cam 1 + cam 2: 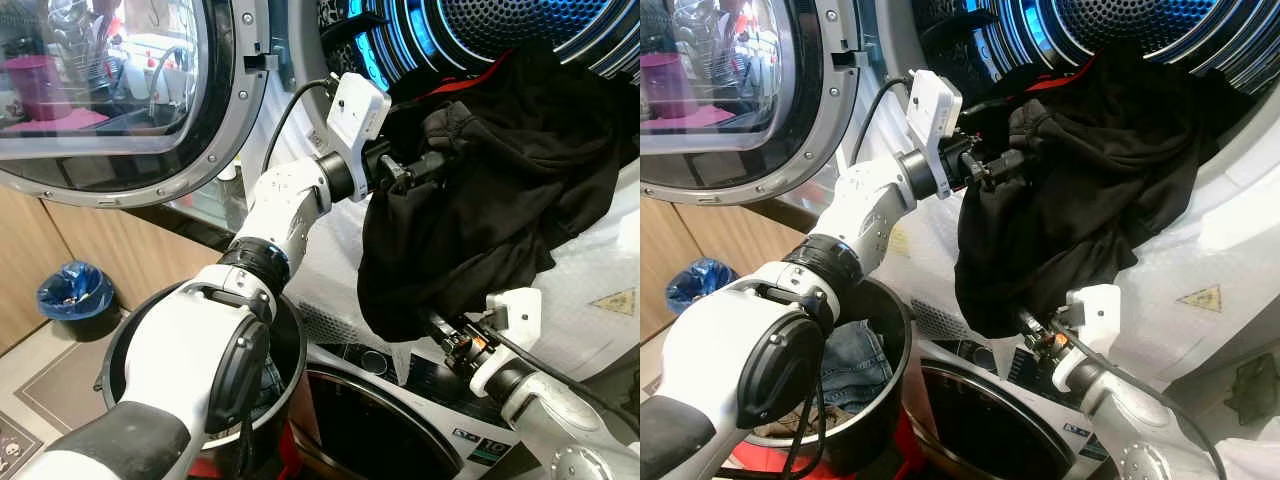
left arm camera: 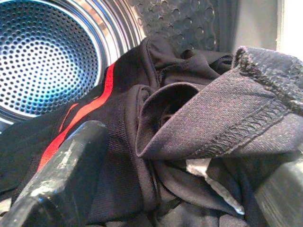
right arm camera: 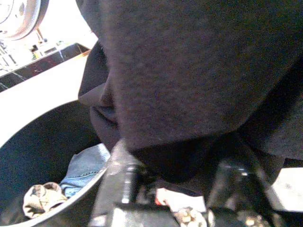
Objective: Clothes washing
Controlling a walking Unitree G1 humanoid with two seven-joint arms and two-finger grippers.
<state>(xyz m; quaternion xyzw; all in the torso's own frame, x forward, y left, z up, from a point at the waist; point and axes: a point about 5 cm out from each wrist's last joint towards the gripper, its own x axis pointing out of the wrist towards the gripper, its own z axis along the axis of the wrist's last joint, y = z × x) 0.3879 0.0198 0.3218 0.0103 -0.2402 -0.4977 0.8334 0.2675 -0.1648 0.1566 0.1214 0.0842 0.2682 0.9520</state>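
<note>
A black garment with a red stripe hangs out of the washer drum and down over the machine's front. My left gripper is pressed into its upper left folds at the drum mouth. In the left wrist view its fingers stand wide apart, open, with bunched cloth between them. My right gripper comes up from below into the garment's hanging lower edge. In the right wrist view its fingers stand partly open with a fold of black cloth between them, and the tips are hidden.
The washer's round glass door is swung open at the left. A black laundry basket holding jeans stands under my left arm. A lower machine's door is below. A bin with a blue bag sits on the floor at the left.
</note>
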